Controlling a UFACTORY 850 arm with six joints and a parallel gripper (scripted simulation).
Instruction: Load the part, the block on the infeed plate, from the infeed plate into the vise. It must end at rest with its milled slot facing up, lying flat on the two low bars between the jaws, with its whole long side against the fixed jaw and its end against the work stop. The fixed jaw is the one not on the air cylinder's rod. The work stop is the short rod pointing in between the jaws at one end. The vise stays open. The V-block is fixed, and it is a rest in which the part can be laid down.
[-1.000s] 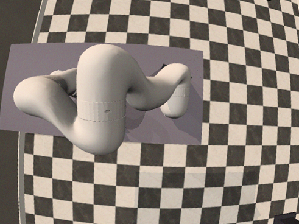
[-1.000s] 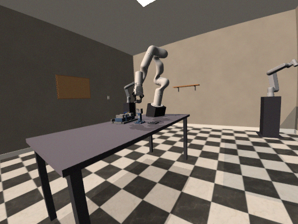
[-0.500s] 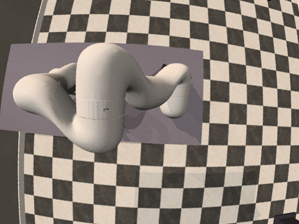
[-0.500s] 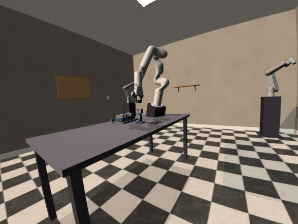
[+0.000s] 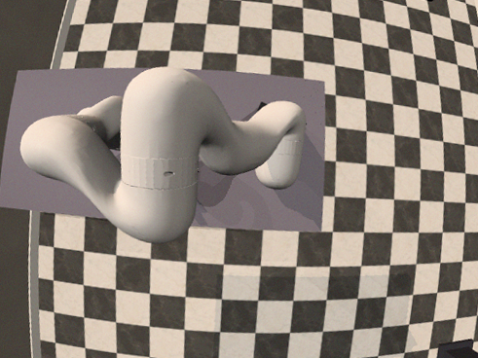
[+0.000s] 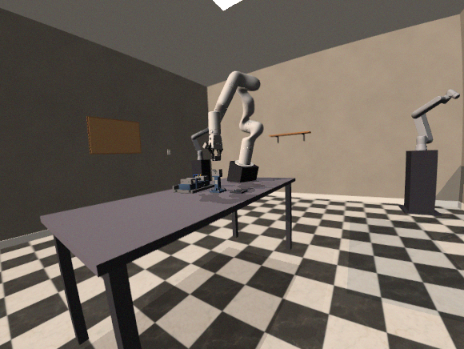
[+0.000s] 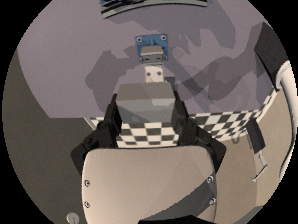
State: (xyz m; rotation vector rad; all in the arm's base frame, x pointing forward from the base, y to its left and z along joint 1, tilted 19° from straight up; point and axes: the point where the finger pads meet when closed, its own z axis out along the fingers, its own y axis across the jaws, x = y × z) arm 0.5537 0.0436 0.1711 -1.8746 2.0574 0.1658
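In the wrist view my gripper [image 7: 145, 100] is shut on the part [image 7: 143, 96], a grey block held between the two dark fingers above the table. In the exterior view the gripper [image 6: 216, 155] hangs well above the blue V-block [image 6: 217, 183] [image 7: 152, 46], which shows just ahead of the part in the wrist view. The vise [image 6: 192, 184], blue and grey with open jaws, stands beyond the V-block. The empty infeed plate [image 6: 239, 191] lies flat to the right of the V-block. In the top view the arm [image 5: 159, 150] hides the gripper, part and fixtures.
The purple-grey table [image 6: 120, 224] [image 5: 51, 184] carries the arm's black base [image 6: 242, 172]. A dark pedestal [image 6: 200, 166] stands behind the vise. A second arm on a dark pedestal [image 6: 420, 180] stands far right on the checkered floor.
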